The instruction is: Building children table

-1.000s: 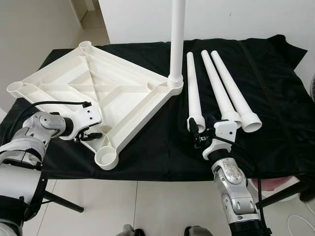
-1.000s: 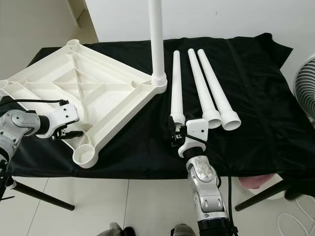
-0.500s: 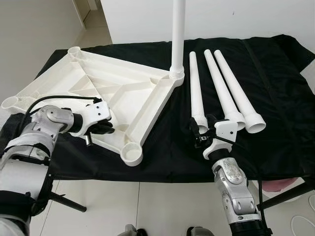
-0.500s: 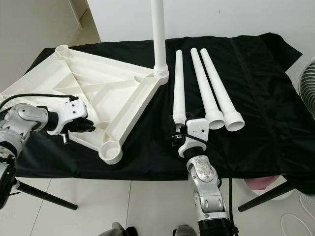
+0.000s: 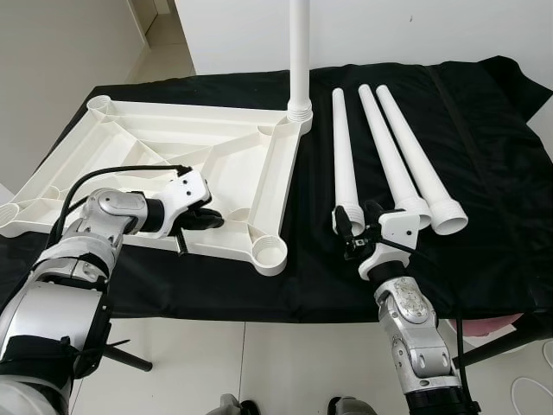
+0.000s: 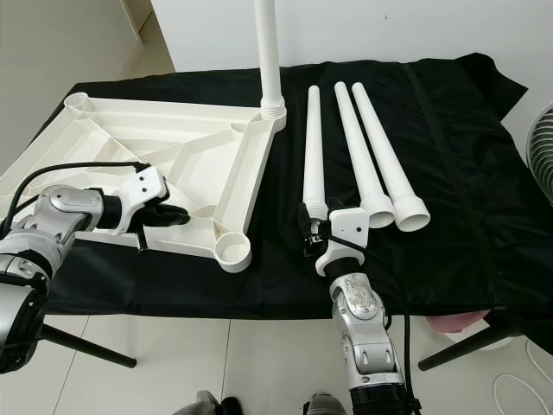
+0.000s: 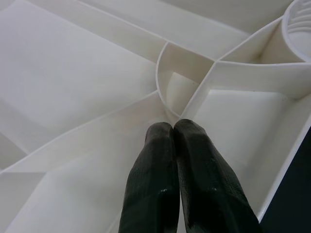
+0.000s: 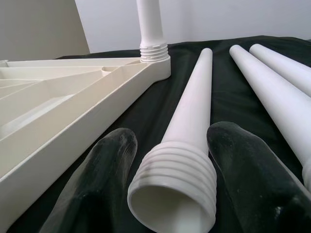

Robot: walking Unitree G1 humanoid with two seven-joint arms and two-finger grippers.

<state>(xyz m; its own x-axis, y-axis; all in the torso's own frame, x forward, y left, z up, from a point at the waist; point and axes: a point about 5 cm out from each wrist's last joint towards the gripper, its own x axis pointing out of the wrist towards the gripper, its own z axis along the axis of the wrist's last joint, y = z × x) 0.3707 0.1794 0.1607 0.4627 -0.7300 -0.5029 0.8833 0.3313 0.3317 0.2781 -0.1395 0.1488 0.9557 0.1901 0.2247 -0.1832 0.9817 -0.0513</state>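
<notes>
Right wrist view showed the right end effector [image 8: 167, 194] spread open, one finger [image 8: 97, 179] on either side of the threaded end of the nearest loose leg [image 8: 187, 145], not yet clamped on it. Left eye view placed this end effector at 5 o'clock on the black-draped tabletop [image 5: 484, 130], with two further loose legs [image 5: 406, 156] lying parallel just beside the first, toward 3 o'clock. Left wrist view showed the left end effector [image 7: 174, 127] clenched, its fingers pressed together with nothing between them, the tips resting on the ribbed underside of the inverted table panel [image 5: 173, 147]. That panel lay at 9 to 11 o'clock; one mounted leg [image 5: 299, 52] stood upright in its far corner socket at 12 o'clock, and an empty corner socket [image 5: 270, 252] faced the robot near 6 o'clock. Judged step: turning the panel while preparing to pick up the second leg. The next move would call for closing on the leg near its thread, raising it upright, and seating the thread squarely in the empty socket before turning.
</notes>
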